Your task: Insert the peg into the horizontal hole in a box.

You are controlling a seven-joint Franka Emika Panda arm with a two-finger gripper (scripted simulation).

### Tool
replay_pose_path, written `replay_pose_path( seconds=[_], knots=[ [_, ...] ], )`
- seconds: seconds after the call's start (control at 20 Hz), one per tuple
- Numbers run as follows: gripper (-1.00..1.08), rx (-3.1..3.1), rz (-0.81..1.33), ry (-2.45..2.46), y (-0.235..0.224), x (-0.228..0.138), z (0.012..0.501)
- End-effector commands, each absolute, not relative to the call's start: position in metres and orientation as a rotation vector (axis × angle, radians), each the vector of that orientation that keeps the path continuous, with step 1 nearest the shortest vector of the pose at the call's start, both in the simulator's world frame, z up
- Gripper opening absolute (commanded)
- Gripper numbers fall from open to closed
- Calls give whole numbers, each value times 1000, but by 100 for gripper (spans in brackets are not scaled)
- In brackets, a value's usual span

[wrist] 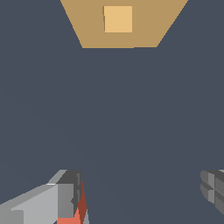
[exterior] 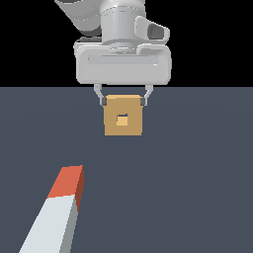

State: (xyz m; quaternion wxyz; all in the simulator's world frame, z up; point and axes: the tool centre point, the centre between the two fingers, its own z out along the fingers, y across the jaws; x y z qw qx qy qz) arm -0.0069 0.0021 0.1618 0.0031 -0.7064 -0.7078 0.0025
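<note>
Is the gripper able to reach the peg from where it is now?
Probably yes. The gripper is open and holds nothing. The peg lies alone on the floor, apart from the box, and nothing visible stands between them. In the wrist view its orange end shows beside one finger.
</note>
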Motion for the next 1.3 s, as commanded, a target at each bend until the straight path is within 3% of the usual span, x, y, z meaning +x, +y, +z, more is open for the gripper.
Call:
replay_pose_path(
  seconds=[0.0,0.55,1.25],
  knots=[
    [100,-2215,8,-2219,2,-7,162],
    [100,-2187,7,-2249,-29,-24,147],
    [100,-2087,3,-2347,-141,-74,96]
  ],
)
